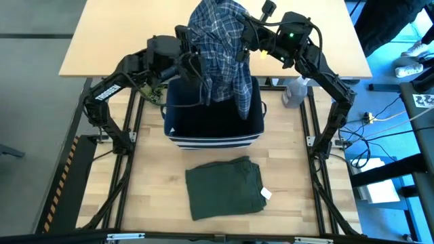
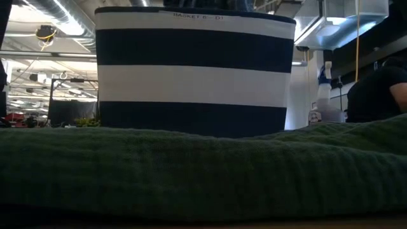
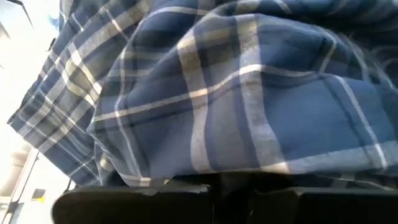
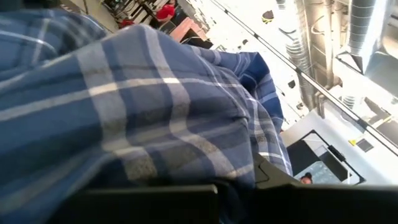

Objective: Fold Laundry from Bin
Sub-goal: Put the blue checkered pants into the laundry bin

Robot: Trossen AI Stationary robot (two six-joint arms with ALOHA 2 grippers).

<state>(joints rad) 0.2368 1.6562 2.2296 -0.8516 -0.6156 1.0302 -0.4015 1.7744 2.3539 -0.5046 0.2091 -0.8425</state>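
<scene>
A blue-and-white plaid shirt point(image 1: 218, 41) hangs bunched high above the bin point(image 1: 213, 132), a navy basket with white stripes point(image 2: 194, 70). My left gripper point(image 1: 192, 42) is shut on the shirt's left side and my right gripper point(image 1: 244, 34) on its right side. The plaid cloth fills the left wrist view point(image 3: 236, 106) and most of the right wrist view point(image 4: 137, 118). A dark olive-green garment point(image 1: 225, 188) lies folded flat on the table in front of the bin point(image 2: 203, 172). A black garment does not show. My left gripper holds the plaid shirt's upper left part point(image 3: 205, 168), coming at it roughly level from the table's left. The bunched cloth drapes over the fingers and hides the place of contact. The shirt hangs slack below the hold. My right gripper holds the shirt's upper right part point(image 4: 205, 168), roughly level from the table's right, with folds of cloth covering the fingers. The shirt's long lower end point(image 1: 241, 98) hangs down over the bin's opening; whether it touches inside, I cannot tell.
A clear spray bottle point(image 1: 294, 91) stands to the right of the bin, also in the low view point(image 2: 324, 95). A person point(image 2: 375, 95) is beyond the table's right side. Bare wood point(image 1: 156, 183) lies to the left of the folded green garment.
</scene>
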